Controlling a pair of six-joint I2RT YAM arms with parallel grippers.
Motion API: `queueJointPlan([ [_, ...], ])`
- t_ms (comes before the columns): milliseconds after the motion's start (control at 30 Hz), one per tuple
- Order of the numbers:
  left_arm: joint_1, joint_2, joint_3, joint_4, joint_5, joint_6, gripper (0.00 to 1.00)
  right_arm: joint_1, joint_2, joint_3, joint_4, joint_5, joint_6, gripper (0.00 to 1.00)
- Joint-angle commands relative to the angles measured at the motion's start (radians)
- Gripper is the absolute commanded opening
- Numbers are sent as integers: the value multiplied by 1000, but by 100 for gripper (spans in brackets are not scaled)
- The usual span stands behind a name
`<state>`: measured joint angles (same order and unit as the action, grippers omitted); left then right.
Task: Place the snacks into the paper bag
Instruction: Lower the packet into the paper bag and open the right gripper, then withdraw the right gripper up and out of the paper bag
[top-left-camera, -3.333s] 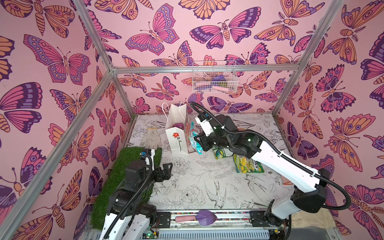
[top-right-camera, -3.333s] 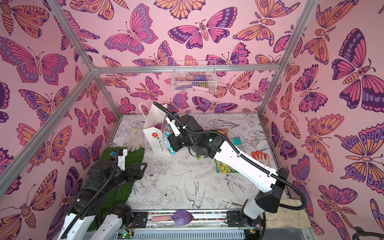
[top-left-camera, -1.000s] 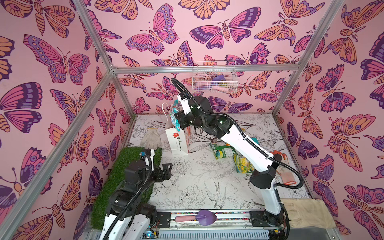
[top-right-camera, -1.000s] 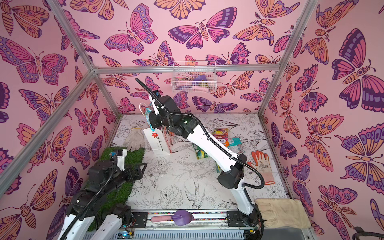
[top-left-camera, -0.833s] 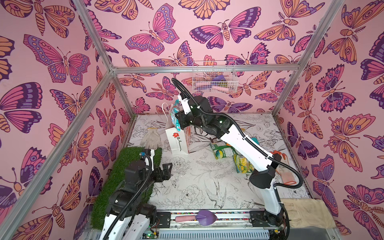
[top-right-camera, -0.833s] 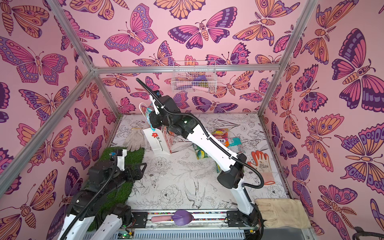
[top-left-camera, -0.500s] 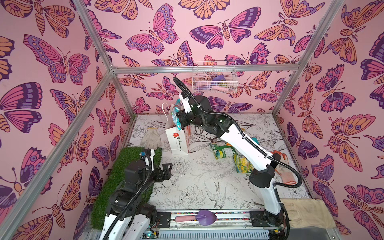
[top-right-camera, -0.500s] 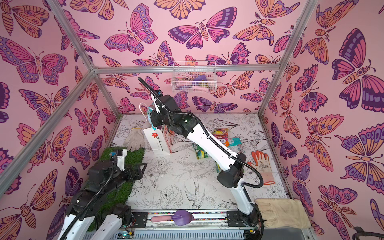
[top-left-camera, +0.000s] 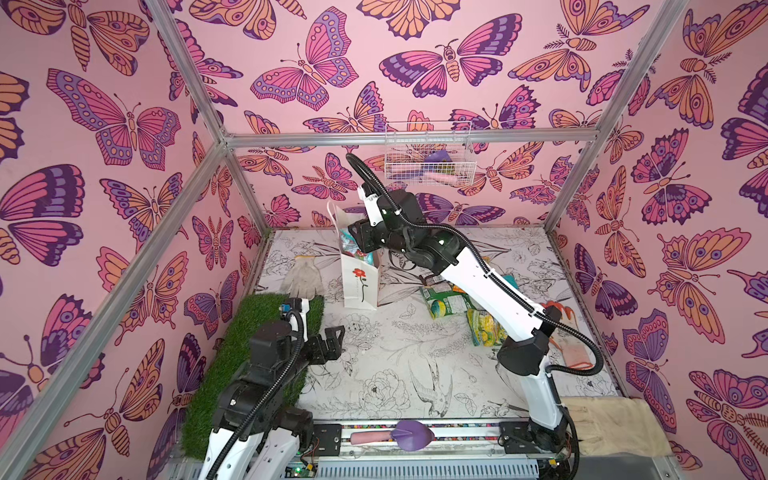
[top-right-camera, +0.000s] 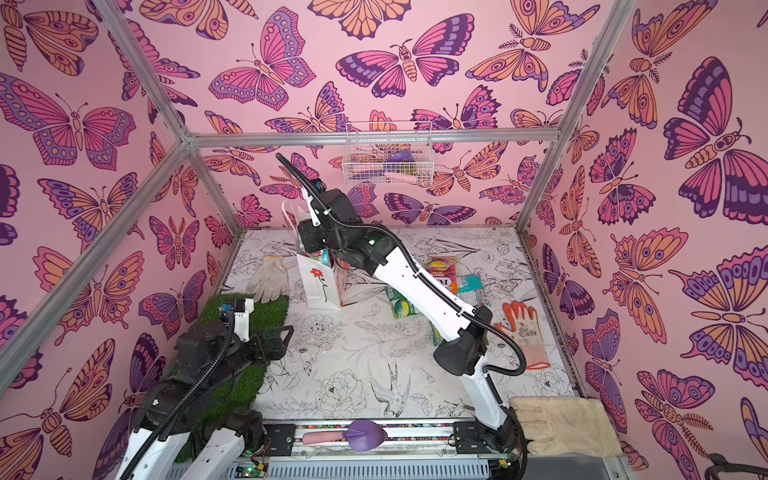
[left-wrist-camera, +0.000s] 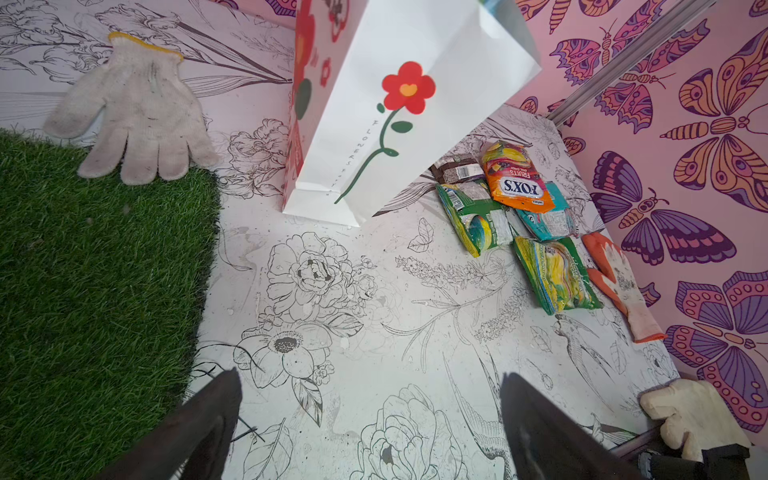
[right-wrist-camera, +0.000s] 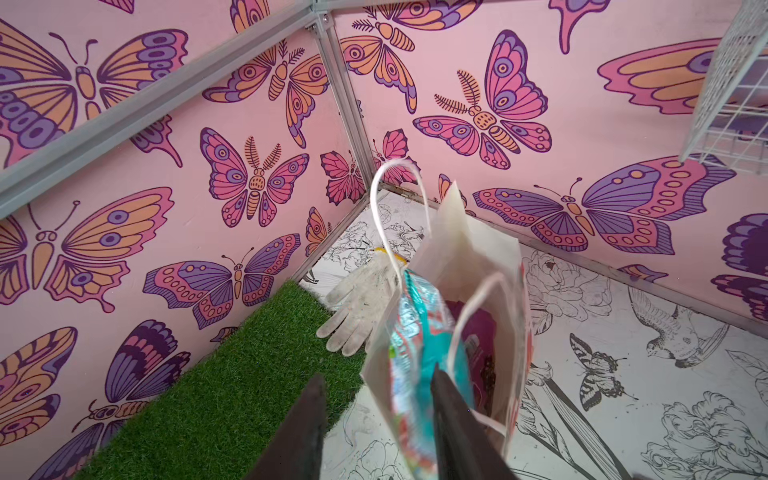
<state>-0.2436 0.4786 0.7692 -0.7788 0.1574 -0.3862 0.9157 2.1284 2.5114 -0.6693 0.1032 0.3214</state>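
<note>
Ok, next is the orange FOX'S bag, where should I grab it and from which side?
Probably the middle of the orange FOX'S bag, straight down from above, jaws across its short width. It lies flat and uncovered, one end resting on the teal packet, so no edge stands up to pinch from the side.

Right end effector (right-wrist-camera: 376, 374) high, jaws apart; left end effector (left-wrist-camera: 369, 374) wide open
</note>
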Motion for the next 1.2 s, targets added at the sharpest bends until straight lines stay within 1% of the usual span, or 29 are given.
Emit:
queueJointPlan([
  [0, -6, -10, -15, 9, -7, -3, 99, -4, -3, 35, 13, -8, 5, 43],
  [267, -6, -9, -15, 9, -8, -3, 99, -5, -15, 32, 17, -16, 7, 44],
  [467, -5, -9, -16, 9, -7, -2, 99, -4, -42, -5, 17, -18, 4, 48],
  [600, -5, -8, -17, 9, -7, -3, 99, -3, -86, -65, 35, -21, 2, 56],
  [700, -5, -6, -15, 10, -7, -2, 99, -4, -130, -126, 46, -19, -4, 66],
  [767, -5, -2, -15, 10, 6, 0, 99, -4, -171, -187, 56, -12, -10, 72],
  [900, -21, 12, -15, 12, 7, 3, 97, -4, -261, -332, 86, 21, -27, 77],
  [1000, -48, 14, -16, 12, 10, 4, 97, -5, -340, -453, 93, 71, -39, 82],
  [1167, -82, 37, -13, 13, 3, 7, 95, -23, -518, -717, 136, 134, -28, 87],
])
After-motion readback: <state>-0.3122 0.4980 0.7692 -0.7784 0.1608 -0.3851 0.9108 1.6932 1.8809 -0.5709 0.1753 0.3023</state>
